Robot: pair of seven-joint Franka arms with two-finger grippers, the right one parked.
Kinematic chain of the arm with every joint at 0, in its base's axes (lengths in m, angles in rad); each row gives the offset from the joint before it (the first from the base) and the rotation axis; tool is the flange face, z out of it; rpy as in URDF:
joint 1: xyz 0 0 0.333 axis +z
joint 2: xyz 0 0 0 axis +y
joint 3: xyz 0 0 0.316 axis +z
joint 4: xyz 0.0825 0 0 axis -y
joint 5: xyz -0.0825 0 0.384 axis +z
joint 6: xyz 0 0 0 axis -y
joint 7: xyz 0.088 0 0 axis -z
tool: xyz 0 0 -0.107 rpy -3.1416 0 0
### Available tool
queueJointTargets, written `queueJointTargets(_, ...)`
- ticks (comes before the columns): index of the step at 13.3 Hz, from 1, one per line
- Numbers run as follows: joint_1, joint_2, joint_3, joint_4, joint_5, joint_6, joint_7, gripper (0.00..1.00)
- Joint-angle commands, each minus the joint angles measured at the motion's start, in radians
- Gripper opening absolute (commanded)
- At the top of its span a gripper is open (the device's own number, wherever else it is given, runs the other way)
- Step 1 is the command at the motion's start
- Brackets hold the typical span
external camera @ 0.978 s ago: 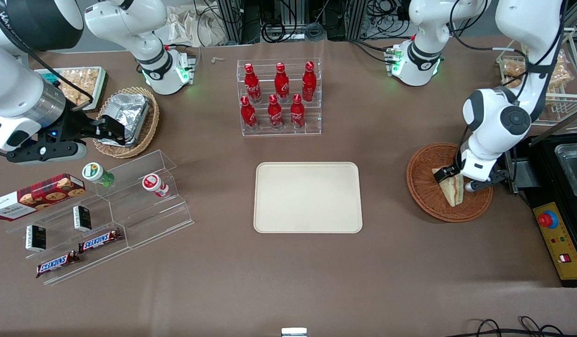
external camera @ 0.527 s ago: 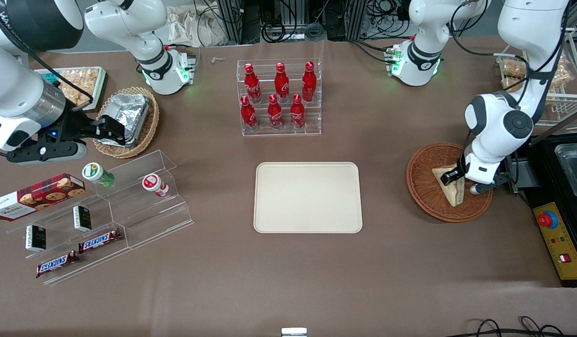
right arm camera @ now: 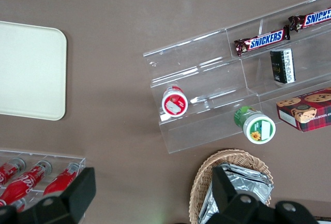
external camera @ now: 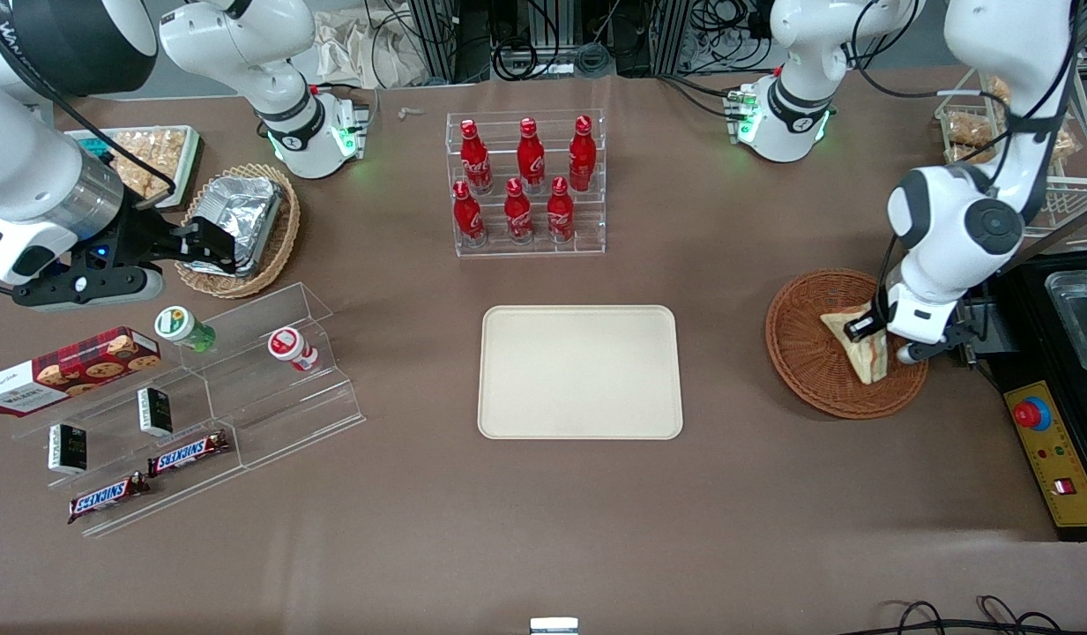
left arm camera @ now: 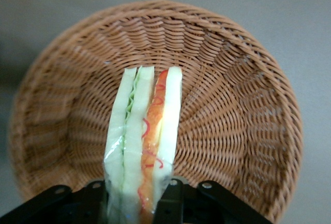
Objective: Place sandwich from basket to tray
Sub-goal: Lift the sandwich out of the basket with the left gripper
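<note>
Looking at the wrist view, I see the sandwich (left arm camera: pixel 143 141) standing on edge between the two fingers (left arm camera: pixel 173 195) of the gripper (external camera: pixel 880 340), and the jaws are closed on its lower end. The bread slices, the green layer and the red-orange layer run upward from the jaws. The sandwich is above the basket (external camera: pixel 807 353), whose woven floor shows all around it; I cannot tell if its tip touches the wicker. From the front, the gripper hangs over the part of the basket toward the working arm's end of the table (external camera: pixel 543 511). The tray (external camera: pixel 581 371) lies flat in the middle of the brown table, well apart from the basket. Farther from the front camera than the tray stands a clear rack (external camera: pixel 527 238) with red bottles (external camera: pixel 517 210).
</note>
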Motion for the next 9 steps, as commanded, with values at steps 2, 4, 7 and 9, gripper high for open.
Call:
queueJointTargets(2,-0.008,-0.159,-0.012,0.106,0.021,-0.317,-0.009,0.0)
queueJointTargets(4,-0.01,-0.166,-0.029,0.282,0.02,-0.561,0.044,0.0)
queueJointTargets(7,-0.012,-0.151,-0.073,0.535,0.001,-0.822,0.097,0.0)
queueJointTargets(9,-0.012,-0.15,-0.154,0.583,0.0,-0.846,0.086,0.02)
